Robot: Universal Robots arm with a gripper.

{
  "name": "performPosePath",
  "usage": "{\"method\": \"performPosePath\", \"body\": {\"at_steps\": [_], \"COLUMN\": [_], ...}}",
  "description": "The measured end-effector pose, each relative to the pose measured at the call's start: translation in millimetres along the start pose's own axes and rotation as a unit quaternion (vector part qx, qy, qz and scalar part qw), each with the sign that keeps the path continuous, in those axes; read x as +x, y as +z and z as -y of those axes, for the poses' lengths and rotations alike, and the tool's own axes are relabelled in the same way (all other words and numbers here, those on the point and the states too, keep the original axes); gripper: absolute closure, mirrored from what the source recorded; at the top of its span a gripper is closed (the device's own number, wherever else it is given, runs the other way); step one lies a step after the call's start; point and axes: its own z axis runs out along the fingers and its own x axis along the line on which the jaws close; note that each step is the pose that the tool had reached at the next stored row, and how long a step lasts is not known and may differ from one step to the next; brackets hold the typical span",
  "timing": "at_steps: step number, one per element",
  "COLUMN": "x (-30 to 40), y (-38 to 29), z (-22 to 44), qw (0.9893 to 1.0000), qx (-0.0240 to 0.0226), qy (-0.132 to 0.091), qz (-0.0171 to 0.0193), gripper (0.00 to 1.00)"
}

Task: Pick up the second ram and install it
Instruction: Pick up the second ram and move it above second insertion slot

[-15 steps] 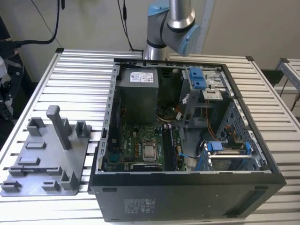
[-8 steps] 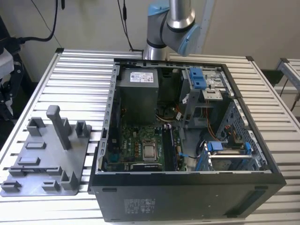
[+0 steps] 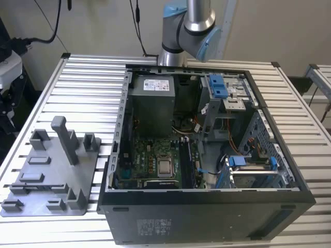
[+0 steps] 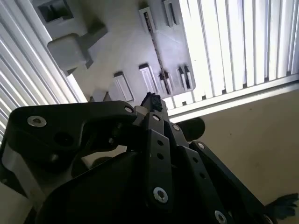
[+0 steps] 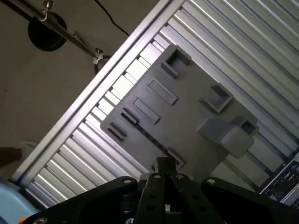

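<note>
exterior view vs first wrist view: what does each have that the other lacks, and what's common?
Exterior view: the power supply, the processor socket and the arm's grey-blue joint behind the case. First wrist view: the black hand, fingers together, plus the floor and a black cable. Both: the grey holder tray with its upright post, on the slatted table.

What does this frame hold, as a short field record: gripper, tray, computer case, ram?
gripper: shut, nothing held, over the grey holder tray
tray position: on the slatted table, at the exterior view's left of the case
computer case: open, motherboard exposed
ram: none in the gripper; a thin dark strip runs along a tray slot, too unclear to name
</note>
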Motion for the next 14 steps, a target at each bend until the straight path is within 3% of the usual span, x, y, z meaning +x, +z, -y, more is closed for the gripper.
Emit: {"method": "performPosePath", "body": {"at_steps": [4, 7, 14], "x": [0.0, -0.1, -0.1], "y": [1.8, 3.2, 7.9], "z": [0.1, 0.2, 0.3], "qw": [0.9993, 0.998, 0.9925], "qx": [0.0019, 0.0033, 0.0075], "qy": [-0.036, -0.063, -0.122], "qz": [-0.0001, -0.0002, 0.0009], "gripper": [0.89, 0.89, 0.89]}}
